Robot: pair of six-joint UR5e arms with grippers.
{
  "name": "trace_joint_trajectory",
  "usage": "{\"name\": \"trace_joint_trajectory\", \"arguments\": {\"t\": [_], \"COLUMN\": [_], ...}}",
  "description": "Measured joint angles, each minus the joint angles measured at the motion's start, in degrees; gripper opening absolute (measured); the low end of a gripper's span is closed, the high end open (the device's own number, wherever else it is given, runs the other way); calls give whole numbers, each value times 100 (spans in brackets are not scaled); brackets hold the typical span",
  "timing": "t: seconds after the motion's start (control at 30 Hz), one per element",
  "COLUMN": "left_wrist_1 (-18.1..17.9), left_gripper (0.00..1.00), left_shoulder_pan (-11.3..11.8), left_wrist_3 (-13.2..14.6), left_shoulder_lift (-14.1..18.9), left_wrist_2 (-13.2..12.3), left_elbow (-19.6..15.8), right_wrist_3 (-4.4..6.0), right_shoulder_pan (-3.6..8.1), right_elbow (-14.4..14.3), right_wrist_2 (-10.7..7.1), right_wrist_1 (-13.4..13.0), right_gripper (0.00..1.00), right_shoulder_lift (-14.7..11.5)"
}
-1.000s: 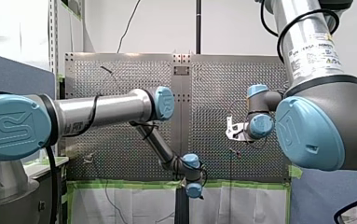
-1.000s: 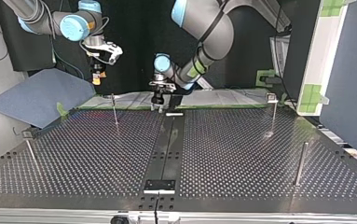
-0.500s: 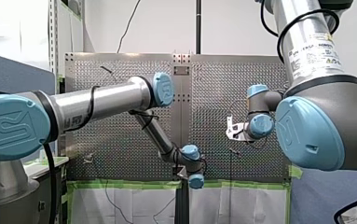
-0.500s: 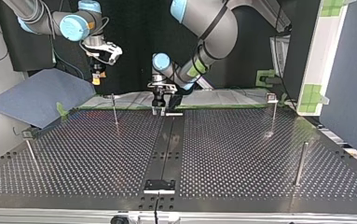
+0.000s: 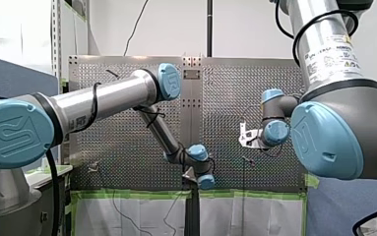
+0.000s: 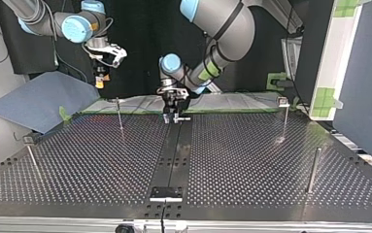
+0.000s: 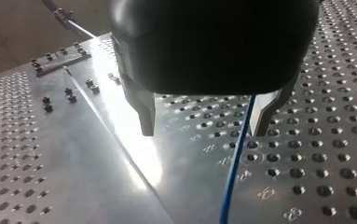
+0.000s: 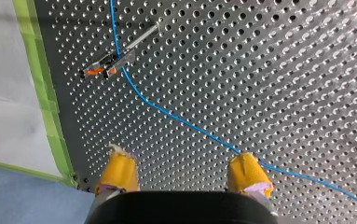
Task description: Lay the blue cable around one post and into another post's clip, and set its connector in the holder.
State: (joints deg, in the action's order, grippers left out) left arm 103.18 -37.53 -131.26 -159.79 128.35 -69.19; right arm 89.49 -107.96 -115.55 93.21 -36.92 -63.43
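Note:
A thin blue cable [image 8: 176, 114] lies on the perforated table [image 8: 283, 70], passing through the clip of a slim post [image 8: 105, 66] and running slantwise under my right gripper [image 8: 184, 173]. That gripper hangs well above the table, its yellow pads [image 8: 120, 170] open and nothing between them. At the top view's far middle, my left gripper [image 6: 173, 117] points down close over the table. Its metal fingers [image 7: 144, 114] stand open, and the blue cable [image 7: 234, 168] runs between them, close to one finger and not pinched. The connector is not visible.
Thin posts stand on the table: one at the top view's far left [image 6: 119, 115], one far right [image 6: 285, 119], one near right [image 6: 312, 171], one near left [image 6: 32, 159]. A small bracket [image 6: 165, 193] sits on the centre strip near the front edge. Another bracket [image 7: 59, 61] lies ahead of my left gripper.
My left gripper has shifted slightly toward the top view's right, in from the table's far edge, while its elbow rose. My right arm has not moved.

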Motion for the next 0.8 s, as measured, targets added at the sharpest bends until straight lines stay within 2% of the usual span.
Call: {"name": "trace_joint_trajectory", "arguments": {"t": [0.17,0.33,0.63,0.67,0.7,0.73,0.77,0.8], "left_wrist_1": [-225,-420,-161,-124,-85,-34,4,46], "left_gripper": [100,100,100,89,89,69,56,56], "left_shoulder_pan": [14,14,34,35,34,33,29,25], "left_wrist_3": [81,292,674,712,750,802,842,884], "left_shoulder_lift": [65,260,481,484,486,487,486,487], "left_wrist_2": [70,157,456,490,527,577,615,656], "left_elbow": [-224,-462,-848,-885,-922,-973,-1015,-1058], "right_wrist_3": [24,46,52,50,48,47,46,45], "right_shoulder_pan": [71,154,205,207,208,208,208,208], "right_elbow": [0,0,-1,-1,-2,-3,-4,-3], "right_wrist_2": [11,10,5,5,5,5,5,3], "right_wrist_1": [7,8,28,31,36,40,43,47], "right_gripper": [98,98,98,98,98,98,98,98], "right_shoulder_lift": [0,0,0,0,0,0,0,0]}}
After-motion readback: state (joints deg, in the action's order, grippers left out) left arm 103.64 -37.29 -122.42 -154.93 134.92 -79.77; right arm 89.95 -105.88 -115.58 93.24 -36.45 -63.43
